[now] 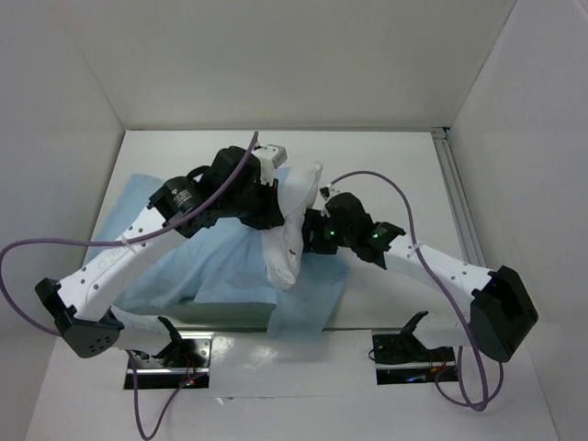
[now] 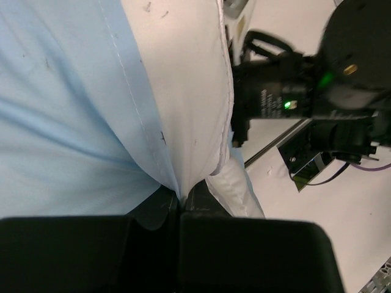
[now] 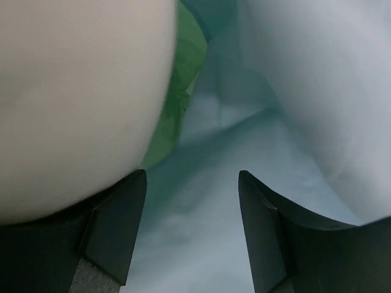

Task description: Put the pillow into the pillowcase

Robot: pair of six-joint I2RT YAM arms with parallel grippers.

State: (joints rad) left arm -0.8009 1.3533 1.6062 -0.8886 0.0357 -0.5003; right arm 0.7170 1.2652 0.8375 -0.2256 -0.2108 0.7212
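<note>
White pillow [image 1: 299, 204] pinched in shut left claw [image 2: 180, 198]; right claw [image 3: 192, 183] gapes at pillowcase [image 3: 244, 152].

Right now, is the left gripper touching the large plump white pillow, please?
Touching: the left wrist view shows the left gripper shut, pinching the pillow.

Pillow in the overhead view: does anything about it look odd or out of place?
Yes. The pillow stands crumpled and upright between the arms, mostly outside the pillowcase, whose near corner droops over the table edge. The left tool is pinched shut on cloth where both meet; the right tool is open.
</note>
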